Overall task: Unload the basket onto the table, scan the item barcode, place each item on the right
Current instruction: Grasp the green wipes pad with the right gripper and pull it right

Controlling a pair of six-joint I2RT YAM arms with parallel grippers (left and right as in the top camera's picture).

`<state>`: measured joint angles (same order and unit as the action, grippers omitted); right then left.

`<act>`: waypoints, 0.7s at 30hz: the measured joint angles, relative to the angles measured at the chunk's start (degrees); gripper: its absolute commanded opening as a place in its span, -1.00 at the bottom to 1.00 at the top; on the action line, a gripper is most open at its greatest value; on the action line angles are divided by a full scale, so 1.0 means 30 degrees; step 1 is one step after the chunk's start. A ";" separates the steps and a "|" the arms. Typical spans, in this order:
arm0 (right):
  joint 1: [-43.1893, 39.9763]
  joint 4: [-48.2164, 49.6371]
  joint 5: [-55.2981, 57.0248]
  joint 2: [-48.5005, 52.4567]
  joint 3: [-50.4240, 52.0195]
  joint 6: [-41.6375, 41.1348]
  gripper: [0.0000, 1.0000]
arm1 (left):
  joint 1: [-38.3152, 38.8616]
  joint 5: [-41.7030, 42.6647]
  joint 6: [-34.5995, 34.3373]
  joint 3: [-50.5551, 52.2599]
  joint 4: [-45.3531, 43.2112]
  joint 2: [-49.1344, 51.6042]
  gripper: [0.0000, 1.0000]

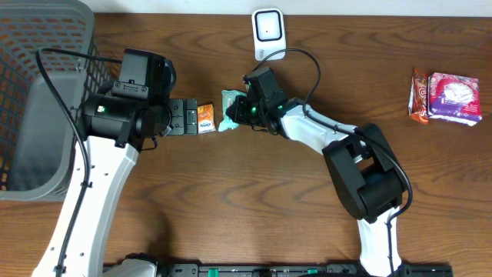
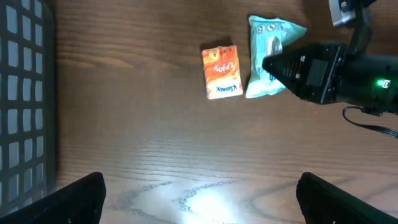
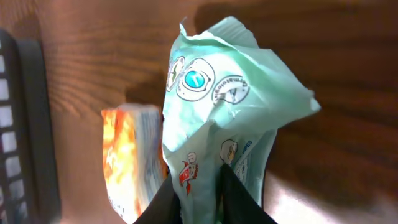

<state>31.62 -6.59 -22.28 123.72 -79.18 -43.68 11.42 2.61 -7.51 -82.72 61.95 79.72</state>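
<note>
Mint-green packet [image 1: 230, 110]: thin, glossy, crinkled film with a jagged, flared top edge and small round printed emblems. Placed near the middle of the table, below the scanner and just beside the orange-and-white wrapper; lifted or resting on the wood, cannot tell. Nipped at its lower end by the right gripper [image 3: 202, 200], dark tapered fingertips drawn nearly together on the film.

Below everything, dark brown wood-grain table [image 1: 231, 223], polished enough to show glare. At far left, grey plastic basket [image 1: 46, 46], walls a grid of square holes. Reaching in from each side, smooth white-shelled left arm [image 1: 92, 200] and right arm [image 1: 307, 131], joints black. At the far edge, white scanner [image 1: 267, 29], a rounded upright rectangle. At far right, purple-and-white pillow pack [image 1: 455, 98] touching an orange-brown wrapper [image 1: 419, 96]. Lying flat, small orange-and-white wrapper. Spread wide and holding nothing, left gripper [image 2: 200, 199], blocky black fingers well apart.
</note>
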 measured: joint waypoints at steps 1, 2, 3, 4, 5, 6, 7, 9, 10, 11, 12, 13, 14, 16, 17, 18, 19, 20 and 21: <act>-0.0095 -0.0372 -0.0321 -0.0015 -0.0044 0.0007 -0.84 | 0.0000 0.0000 0.0000 0.0000 0.0000 0.0000 0.96; -0.0182 -0.0845 -0.0597 -0.0036 -0.0102 0.0058 -0.88 | 0.0000 0.0007 0.0000 0.0000 0.0000 0.0000 0.95; -0.0306 -0.1494 -0.0903 -0.0095 -0.0175 0.0160 -0.90 | 0.0000 0.0000 0.0000 0.0000 -0.0007 0.0000 0.96; -0.0401 -0.2091 -0.1180 -0.0219 -0.0211 0.0270 -0.98 | 0.0000 0.0000 0.0000 0.0000 0.0000 0.0000 0.96; -0.0539 -0.2900 -0.1392 -0.0379 -0.0226 0.0488 -0.97 | 0.0000 0.0007 0.0000 0.0000 -0.0007 0.0000 0.96; -0.0699 -0.3723 -0.1588 -0.0561 -0.0226 0.0801 -0.98 | 0.0000 0.0007 0.0000 0.0000 0.0000 0.0000 0.96; -0.0838 -0.4503 -0.1734 -0.0699 -0.0226 0.1100 -0.98 | 0.0000 0.0000 0.0000 0.0000 0.0000 0.0000 0.96; -0.1297 -0.5989 -0.2033 -0.0991 -0.0226 0.1727 -0.98 | 0.0000 0.0007 0.0000 0.0000 0.0007 0.0000 0.96; -0.1545 -0.6776 -0.2142 -0.1129 -0.0226 0.2055 -0.98 | 0.0000 0.0007 0.0000 0.0000 0.0000 0.0000 0.95; -0.1800 -0.7519 -0.2229 -0.1253 -0.0226 0.2375 -0.98 | 0.0000 0.0007 0.0000 0.0000 0.0000 0.0000 0.96; -0.2025 -0.8087 -0.2273 -0.1348 -0.0226 0.2637 -0.98 | 0.0000 0.0007 0.0000 0.0000 0.0000 0.0000 0.96; -0.2368 -0.9078 -0.2331 -0.1486 -0.0219 0.3009 -0.98 | 0.0000 0.0007 0.0000 0.0000 0.0000 0.0000 0.96; -0.2667 -0.9967 -0.2368 -0.1588 -0.0219 0.3388 -0.98 | 0.0000 0.0007 0.0000 0.0000 0.0000 0.0000 0.96; -0.3118 -1.1242 -0.2455 -0.1749 -0.0219 0.3971 -0.98 | 0.0000 0.0000 0.0000 0.0000 0.0000 0.0000 0.96; -0.3337 -1.1970 -0.2492 -0.1807 -0.0219 0.4328 -0.97 | 0.0000 0.0007 0.0000 0.0000 0.0000 0.0000 0.96; -0.3541 -1.2794 -0.2470 -0.1851 -0.0226 0.4758 -0.98 | 0.0000 0.0000 0.0000 0.0000 0.0000 0.0000 0.96; -0.3665 -1.3260 -0.2499 -0.1880 -0.0226 0.5020 -0.96 | 0.0000 0.0007 0.0000 0.0000 0.0000 0.0000 0.96; -0.3745 -1.3996 -0.2448 -0.1902 -0.0233 0.5333 -0.96 | 0.0000 0.0007 0.0000 0.0000 -0.0007 0.0000 0.96; -0.3789 -1.4498 -0.2375 -0.1916 -0.0233 0.5625 -0.94 | 0.0000 0.0000 0.0000 0.0000 0.0000 0.0000 0.96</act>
<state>20.25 -50.09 -29.41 117.97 -79.88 -26.81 11.42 2.61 -7.51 -82.72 61.95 79.72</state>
